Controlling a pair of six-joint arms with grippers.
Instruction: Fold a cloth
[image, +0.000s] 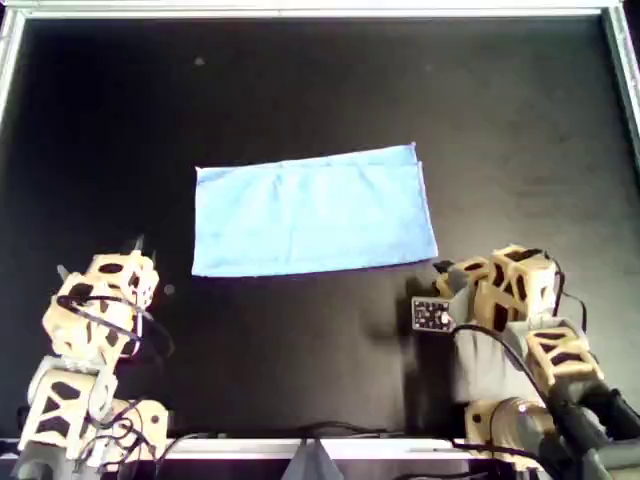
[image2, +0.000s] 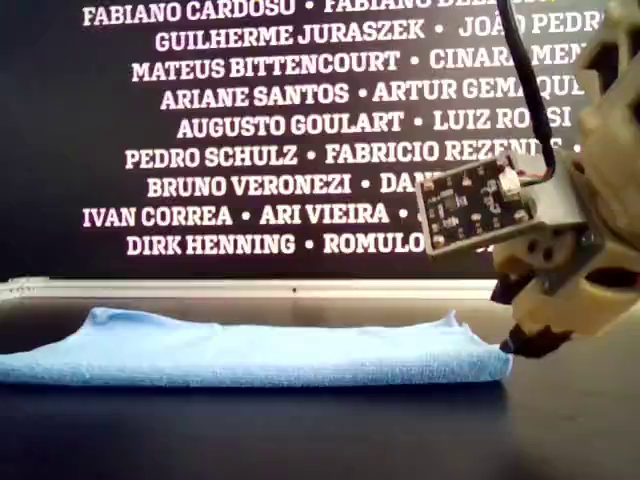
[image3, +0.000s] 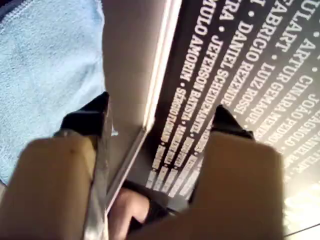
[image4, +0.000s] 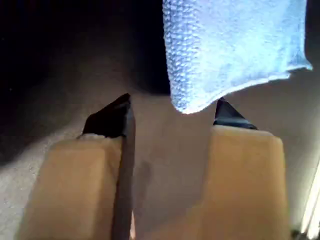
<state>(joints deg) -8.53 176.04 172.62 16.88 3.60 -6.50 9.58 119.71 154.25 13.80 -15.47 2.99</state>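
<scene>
Even light fell from above on the black table (image: 300, 90), which swallowed most of it in the overhead view; the pale cloth (image: 312, 212) stood out bright, almost washed. The frame rail (image: 320, 10) glared white along the top edge. In the exterior view, the white lettering on the banner (image2: 300, 120) read sharp, while the near gripper was soft and out of focus. Both wrist views were blurred at close range; the right gripper (image4: 172, 112) threw a dark shadow across the warm-lit surface beside it.
</scene>
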